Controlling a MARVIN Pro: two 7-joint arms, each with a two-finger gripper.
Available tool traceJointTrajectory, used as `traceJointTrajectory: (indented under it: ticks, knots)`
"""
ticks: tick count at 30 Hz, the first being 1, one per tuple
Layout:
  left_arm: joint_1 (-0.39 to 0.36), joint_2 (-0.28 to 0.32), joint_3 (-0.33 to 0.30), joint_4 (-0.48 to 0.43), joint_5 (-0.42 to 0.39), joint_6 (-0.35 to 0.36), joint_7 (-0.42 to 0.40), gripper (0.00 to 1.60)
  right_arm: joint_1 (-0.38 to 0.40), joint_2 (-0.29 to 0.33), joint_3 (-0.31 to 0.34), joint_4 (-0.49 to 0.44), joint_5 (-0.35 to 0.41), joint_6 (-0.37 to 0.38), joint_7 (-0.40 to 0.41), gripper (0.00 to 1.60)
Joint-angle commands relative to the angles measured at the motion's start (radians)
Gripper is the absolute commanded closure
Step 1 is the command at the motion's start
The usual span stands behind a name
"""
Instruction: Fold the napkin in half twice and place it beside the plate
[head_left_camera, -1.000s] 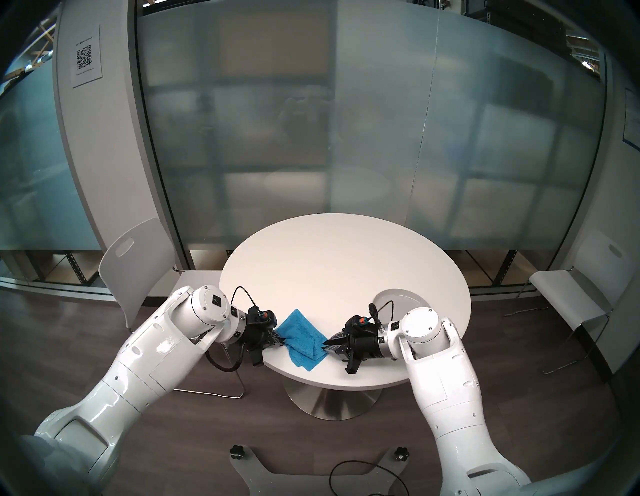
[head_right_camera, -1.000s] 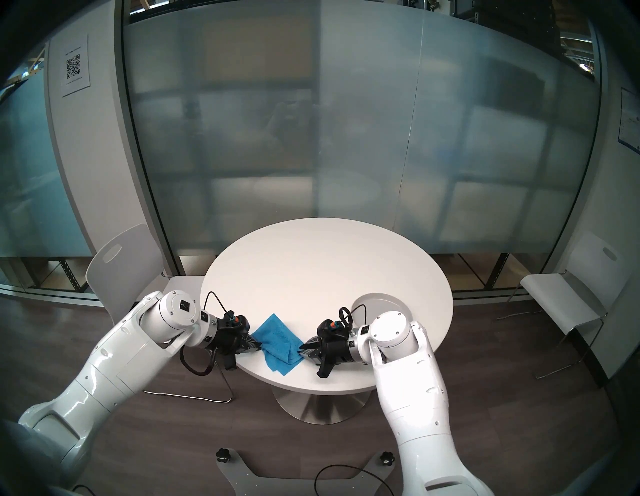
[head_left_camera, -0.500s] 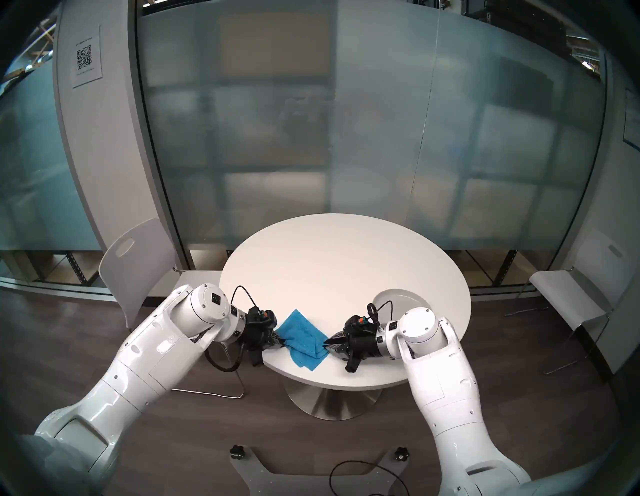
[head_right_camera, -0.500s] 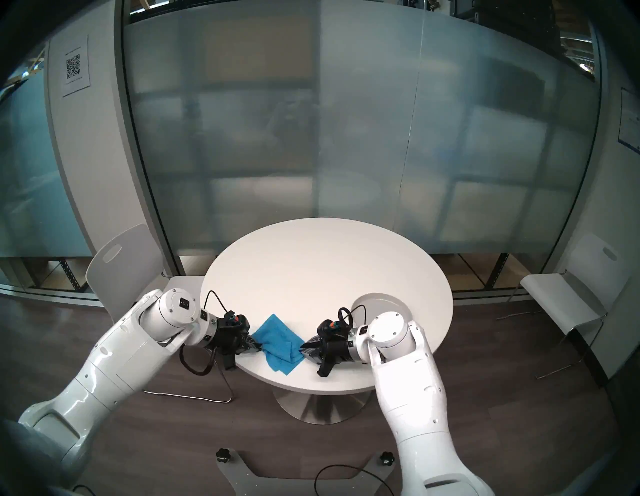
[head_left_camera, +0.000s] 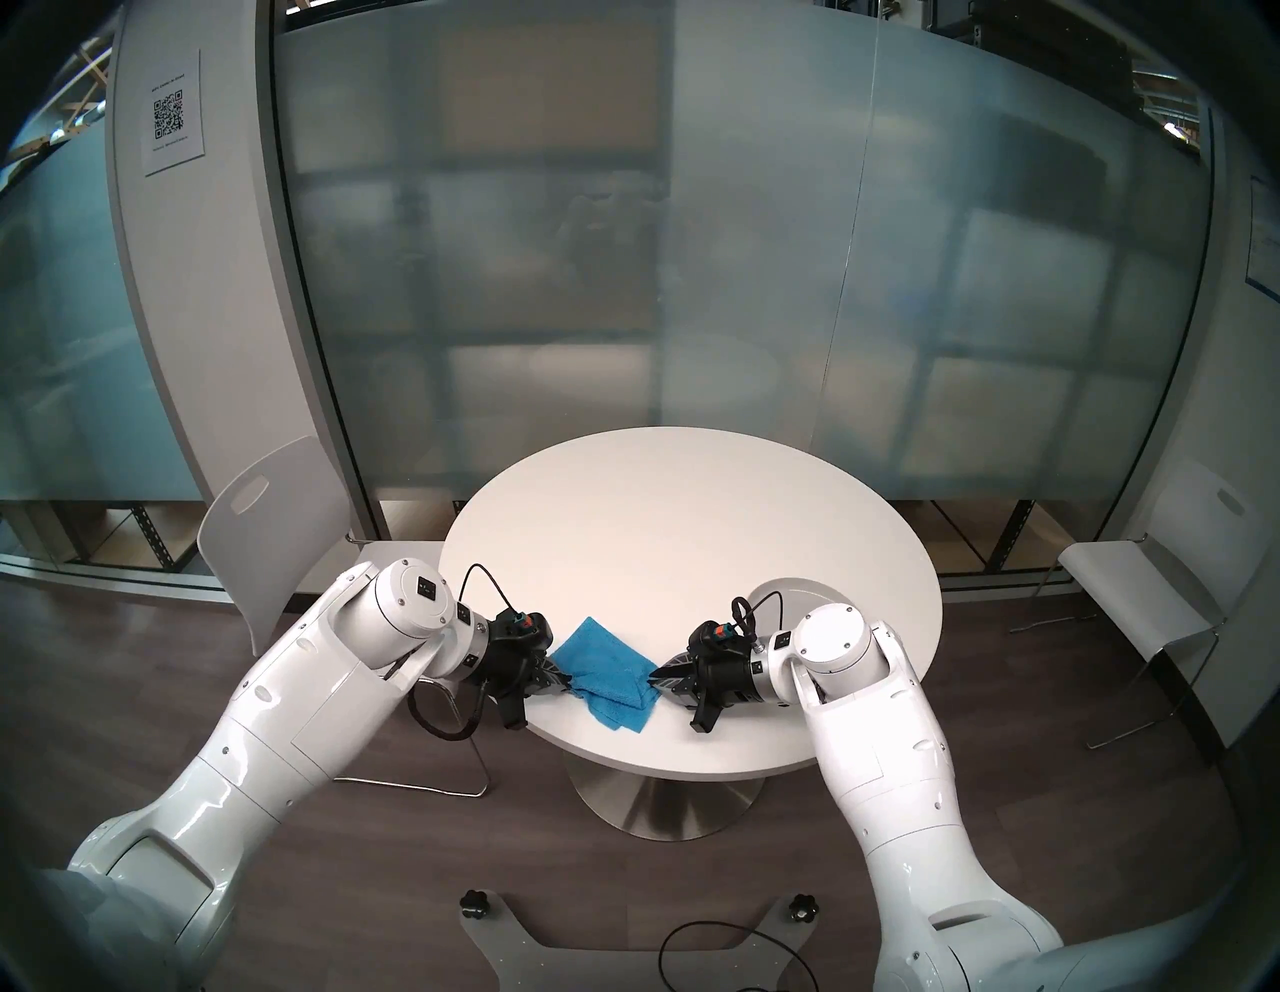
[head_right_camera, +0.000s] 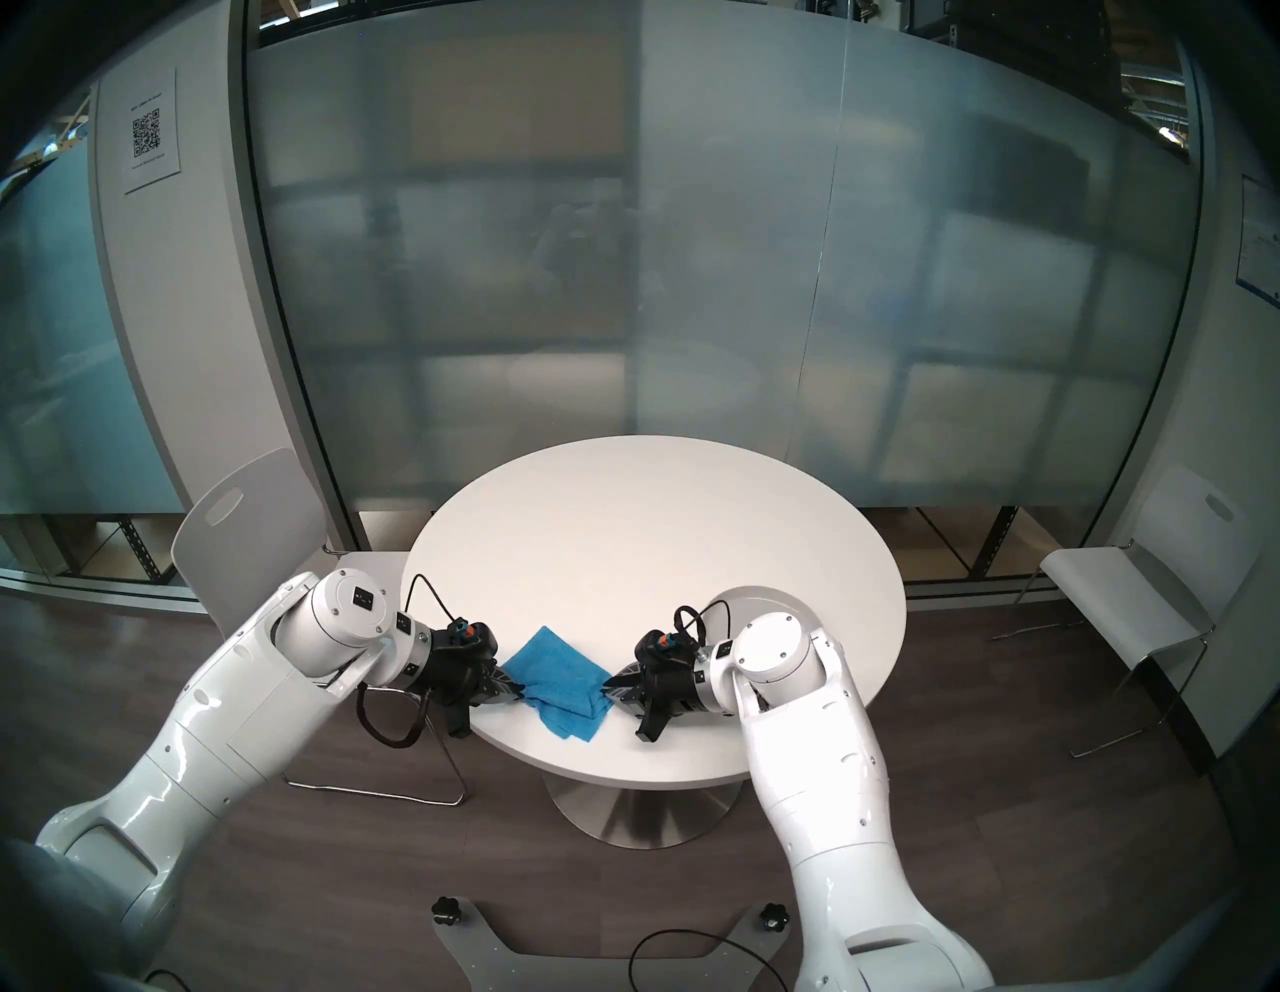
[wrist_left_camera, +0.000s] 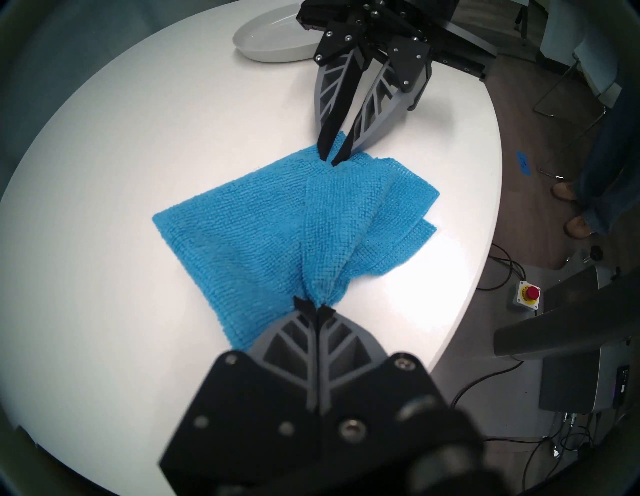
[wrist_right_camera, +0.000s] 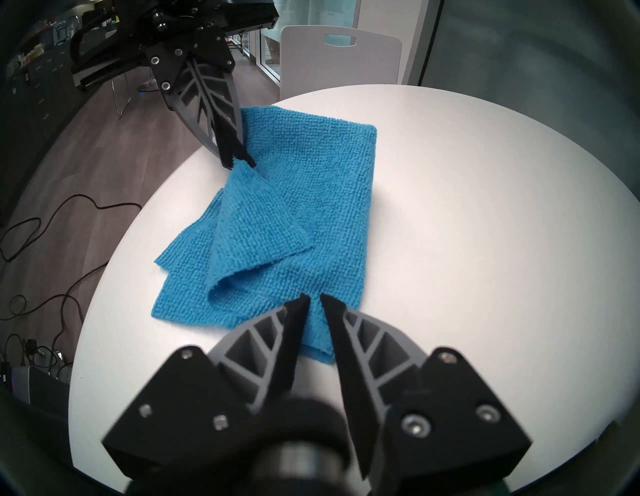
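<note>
1. Two grippers meet at opposite ends of the blue microfibre napkin, which lies near the front edge of the round white table, part folded with loose layers fanned out toward the table's front edge.
2. From the left gripper, in its wrist view, the cloth runs away toward 12 o'clock. Its long axis lies almost straight between the two tools.
3. That left gripper is pinched fully together on a gathered corner, and the fabric bunches into pleats right at its tips.
4. From the right gripper, in its own wrist view, the napkin stretches toward 11 o'clock. Its jaws stand part open, straddling the near edge of the cloth with a narrow gap between the pads. They do not look clamped, so I judge that nothing is held on that side yet.
5. Neither arm is clearly nearer, since each is already at its own end. The coming move likely hinges on the right jaws closing on that edge, so both ends can be carried across together.
6. Behind the right wrist, at about 2 o'clock from the napkin in the head view, sits the light-grey plate. What shows of it is empty, though the arm hides part.
</note>
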Motion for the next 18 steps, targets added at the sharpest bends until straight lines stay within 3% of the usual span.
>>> traceJointTrajectory:
  ticks: [1, 10, 18]
  knots:
    - [0.021, 0.015, -0.011, -0.022, -0.009, -0.003, -0.003, 1.60, 0.010, 0.003, 0.003, 0.001, -0.004, 0.004, -0.005, 0.90]
    - [0.068, 0.019, -0.025, -0.023, -0.010, -0.026, 0.035, 1.60, 0.021, 0.002, -0.001, 0.018, -0.008, -0.001, -0.007, 0.91]
    - [0.060, 0.002, -0.030, -0.019, -0.022, -0.017, 0.050, 1.60, 0.025, -0.001, -0.002, 0.025, -0.006, -0.004, -0.008, 0.92]
